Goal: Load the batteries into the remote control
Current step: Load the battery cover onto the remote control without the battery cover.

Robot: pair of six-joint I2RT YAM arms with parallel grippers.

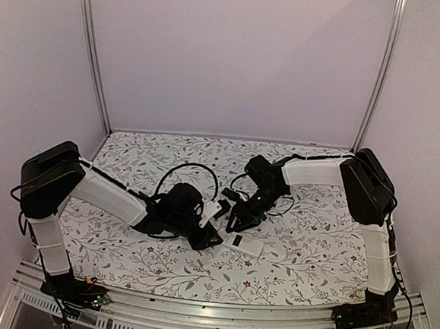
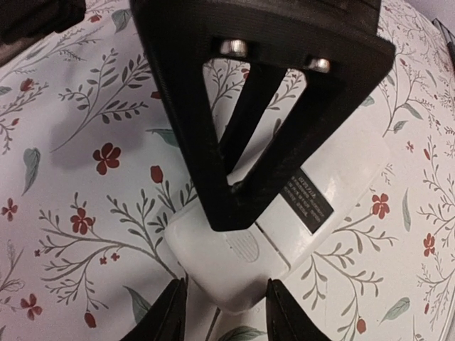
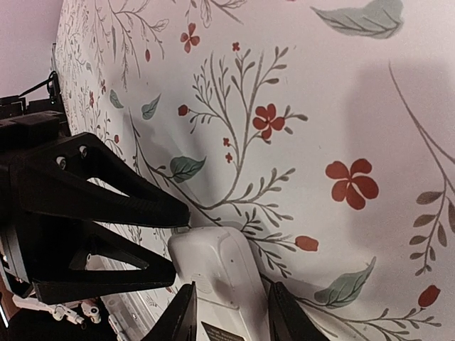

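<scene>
The remote control [image 1: 244,243] lies white back up on the flowered cloth, mid-table. Its ridged battery cover [image 2: 245,247] looks closed, and a dark label [image 2: 307,206] sits further along the back. My left gripper [image 1: 216,227] reaches in from the left; its jaws [image 2: 226,316] straddle one end corner of the remote [image 2: 234,273] and touch its edges. My right gripper [image 1: 236,221] comes from the upper right; its jaws [image 3: 229,316] are at the remote's end, one finger over its back. The batteries are not in view.
The right gripper's black fingers [image 2: 192,142] hang over the remote in the left wrist view. The left gripper's fingers [image 3: 106,192] crowd it in the right wrist view. Loose black cables [image 1: 193,170] loop behind both grippers. A metal rail [image 1: 208,316] runs along the near edge.
</scene>
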